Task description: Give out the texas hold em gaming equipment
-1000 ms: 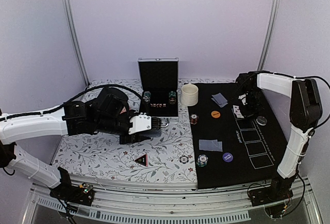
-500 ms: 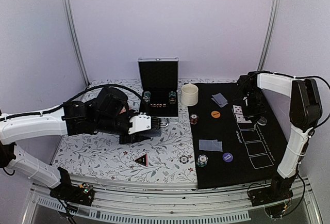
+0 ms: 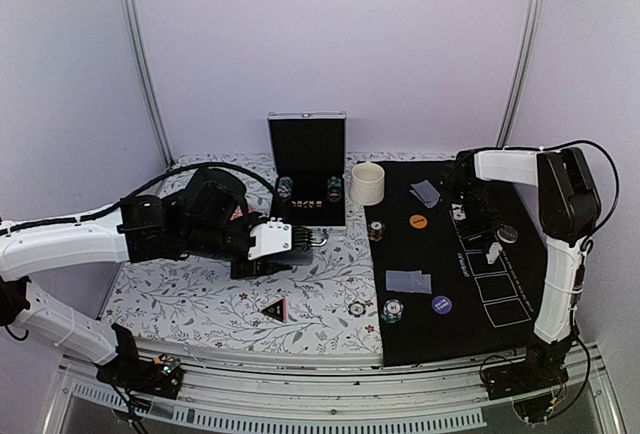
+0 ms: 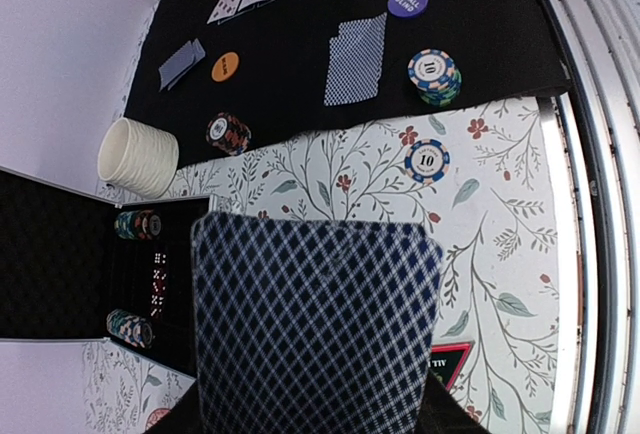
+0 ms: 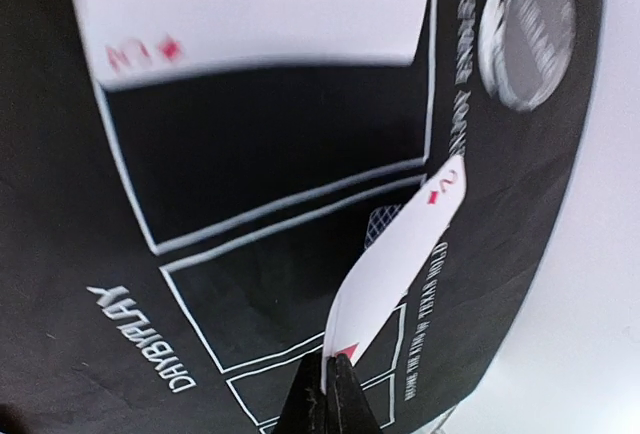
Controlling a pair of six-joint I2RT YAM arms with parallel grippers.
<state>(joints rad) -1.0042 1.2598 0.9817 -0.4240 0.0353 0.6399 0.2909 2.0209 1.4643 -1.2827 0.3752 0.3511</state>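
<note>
Two of diamonds (image 5: pixel 400 254), a white-faced playing card, is pinched at one end between the closed fingertips of the right gripper (image 5: pixel 330 399). It bows over the white outlined boxes of the black mat (image 5: pixel 270 134); whether its far end touches the mat cannot be told. A face-up card (image 5: pixel 250 4) with red pips lies flat beyond it, and a silvery disc (image 5: pixel 527 19) sits near the boxes.

The left gripper (image 3: pixel 312 238) hovers over the floral cloth (image 3: pixel 180 294), clamped on a blue cross-hatched card back (image 4: pixel 315 324); one card or several is unclear.

On the mat lie:
- two overlapping near face-down cards (image 3: pixel 408 281)
- two overlapping far face-down cards (image 3: pixel 426 192)
- an orange disc (image 3: pixel 418 221)
- a dark blue disc (image 3: pixel 441 304)
- a far chip stack (image 3: pixel 376 230)
- a near chip stack (image 3: pixel 392 310)

A single chip (image 3: pixel 356 308) and a triangle marker (image 3: pixel 273 308) rest on the cloth. A cream cup (image 3: pixel 367 183) stands beside an open black case (image 3: pixel 307 154).
</note>
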